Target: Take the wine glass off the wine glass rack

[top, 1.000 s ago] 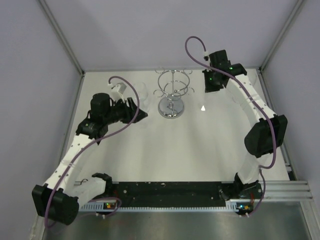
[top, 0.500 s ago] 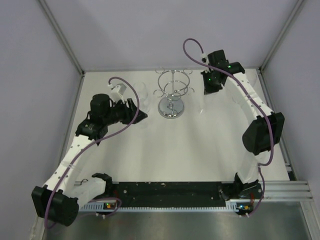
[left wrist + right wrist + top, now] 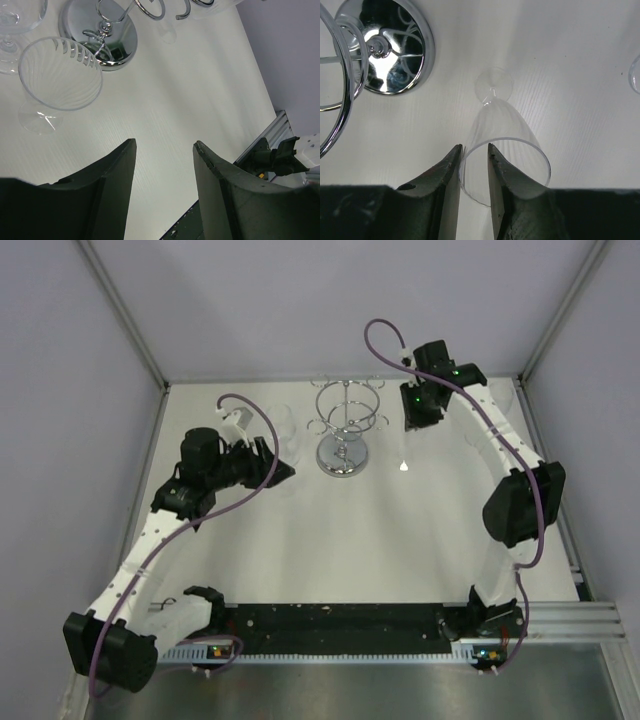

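Right jaws open around the rim of an upright glass (image 3: 506, 125) beside the rack (image 3: 343, 454), near the surface's (image 3: 330, 540) far edge. Left jaws gape wide, empty.

Our left arm (image 3: 140, 550) reaches toward one o'clock, its wrist turned to three o'clock, and our left gripper (image 3: 164, 145) has its jaws wide apart. Our right arm (image 3: 505, 445) bends at the elbow toward eleven o'clock; our right gripper (image 3: 474, 147) points down, opening around the wine glass (image 3: 506, 131) rim.
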